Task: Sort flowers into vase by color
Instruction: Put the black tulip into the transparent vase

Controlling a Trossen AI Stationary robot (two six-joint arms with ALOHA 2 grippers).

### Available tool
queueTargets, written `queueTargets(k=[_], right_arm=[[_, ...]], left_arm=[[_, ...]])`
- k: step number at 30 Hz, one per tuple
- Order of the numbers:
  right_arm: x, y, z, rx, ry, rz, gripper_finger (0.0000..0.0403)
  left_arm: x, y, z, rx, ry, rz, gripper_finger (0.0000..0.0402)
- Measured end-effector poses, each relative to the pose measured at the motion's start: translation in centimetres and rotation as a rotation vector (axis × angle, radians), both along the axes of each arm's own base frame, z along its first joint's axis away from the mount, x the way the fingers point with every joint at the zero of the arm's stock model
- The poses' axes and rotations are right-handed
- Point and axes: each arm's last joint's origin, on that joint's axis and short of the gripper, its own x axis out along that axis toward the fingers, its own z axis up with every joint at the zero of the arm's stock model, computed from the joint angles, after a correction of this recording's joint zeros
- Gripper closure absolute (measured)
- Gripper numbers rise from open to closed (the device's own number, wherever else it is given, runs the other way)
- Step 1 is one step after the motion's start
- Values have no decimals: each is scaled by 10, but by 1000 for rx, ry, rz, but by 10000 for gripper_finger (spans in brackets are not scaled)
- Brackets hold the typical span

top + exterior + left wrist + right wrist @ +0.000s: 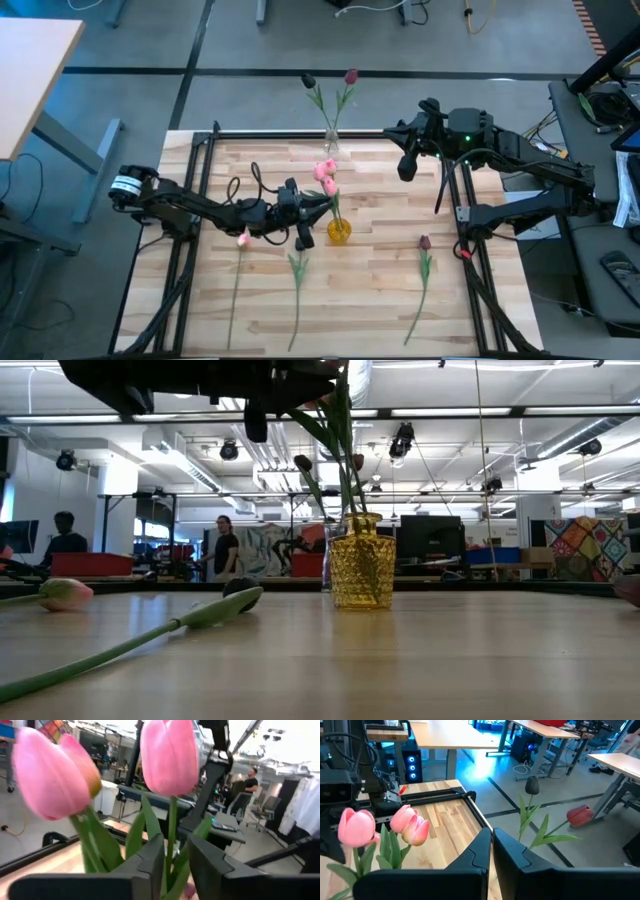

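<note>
A yellow glass vase [339, 232] [357, 572] stands mid-table and holds three pink tulips [325, 175] [402, 818]. A clear vase [330, 146] at the far edge holds one black-headed tulip [308, 80] and one maroon tulip [351, 76]. Flat on the table lie a pink tulip [243, 238], a dark tulip [298, 268] and a maroon tulip [424, 243]. My left gripper [301, 208] [176, 865] is open beside the yellow vase. Its fingers stand on either side of one pink tulip's stem [172, 832]. My right gripper [407, 167] [491, 851] is shut, raised near the far right.
A black metal frame [200, 160] borders the table's left, far and right sides. The lying tulips' stems [297, 315] reach toward the near edge. In the low view a stem and leaf [150, 635] lie across the foreground. People stand in the room beyond [225, 547].
</note>
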Motion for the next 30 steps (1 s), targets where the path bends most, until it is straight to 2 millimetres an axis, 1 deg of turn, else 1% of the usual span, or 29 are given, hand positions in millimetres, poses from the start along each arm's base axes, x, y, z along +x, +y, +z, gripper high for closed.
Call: queueTargets(k=[5, 8, 11, 18, 24, 30], right_arm=[[0, 0, 0, 12, -6, -4, 390], [0, 0, 0, 12, -6, -4, 390], [0, 0, 0, 13, -7, -4, 390], [0, 0, 0, 14, -7, -5, 390], [0, 0, 0, 15, -8, -5, 390], [0, 0, 0, 13, -7, -4, 390]], left_arm=[[0, -1, 9, 16, 76, -30, 298], [0, -1, 15, 25, 123, -59, 287], [-4, -2, 25, 31, 157, -88, 280], [-23, -2, 51, 44, 258, -98, 278], [-43, -5, 68, 15, 368, -119, 278], [-55, -14, 83, -12, 429, -149, 278]])
